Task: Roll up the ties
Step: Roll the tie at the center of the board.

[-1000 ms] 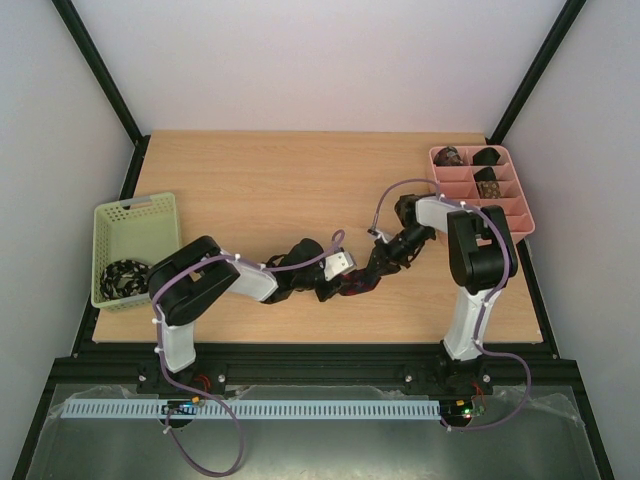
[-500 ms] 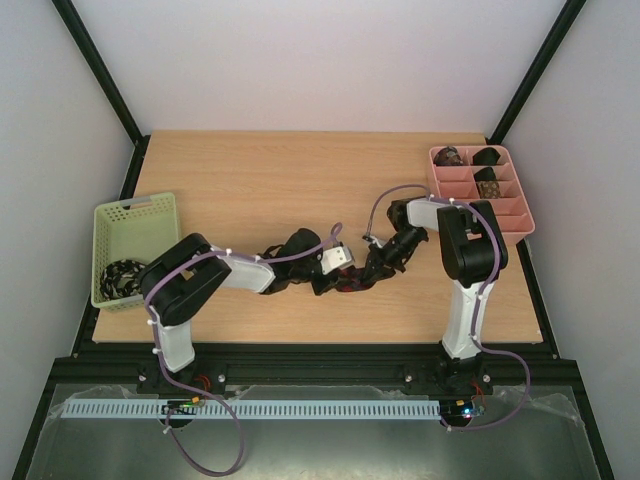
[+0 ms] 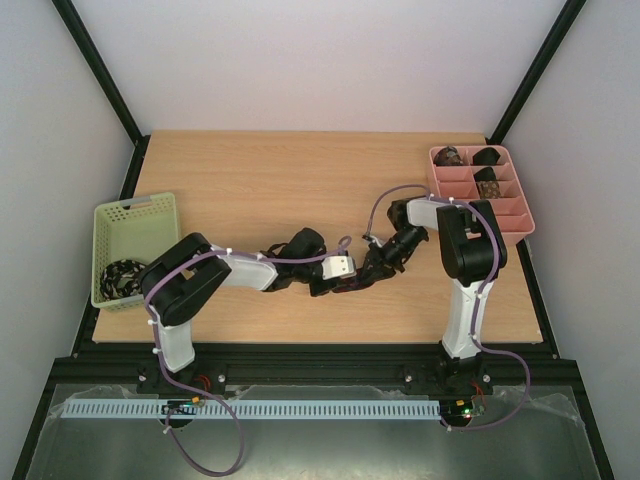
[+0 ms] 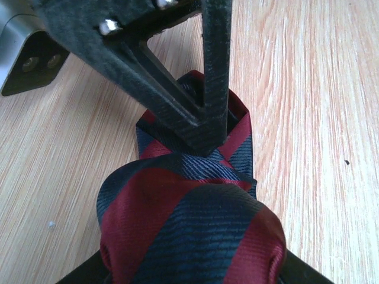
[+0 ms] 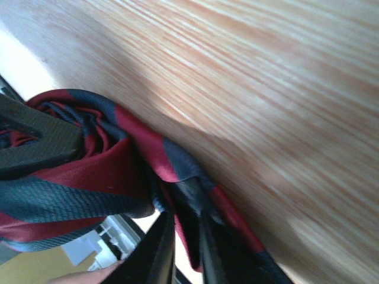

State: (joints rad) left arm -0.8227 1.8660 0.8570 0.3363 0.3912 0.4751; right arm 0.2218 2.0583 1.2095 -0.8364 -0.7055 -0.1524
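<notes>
Top external view: nearest, the two arms reach inward from the front edge and meet at mid-table. The left pincer point(image 3: 340, 284) and the right pincer point(image 3: 366, 272) sit just beside each other. One dark red, navy-striped tie point(image 3: 352, 285) is bunched between them on the wooden table point(image 3: 260, 180).

In the left wrist view this tie is a thick coil between the left pincer's jaws. The upper finger point(image 4: 204, 112) presses down into the top of the roll, and the lower one shows only as dark corners beneath it. The jaws stand as wide as the coil is thick and clamp it. In the right wrist view the right pincer's two fingers point(image 5: 161, 251) are almost together, with a fold of the same tie caught in the narrow gap.

Well to the left of the left pincer stands one pale green mesh basket point(image 3: 150, 212). It holds a black-and-white tie point(image 3: 125, 276) lying loosely in its near end.

Farther off, to the right of and beyond the right pincer, stands one pink divided tray point(image 3: 522, 222). It holds four rolled ties point(image 3: 488, 186): two side by side in the farthest pair of compartments, and one in each of the next two right compartments nearer. In all, six ties can be counted.
</notes>
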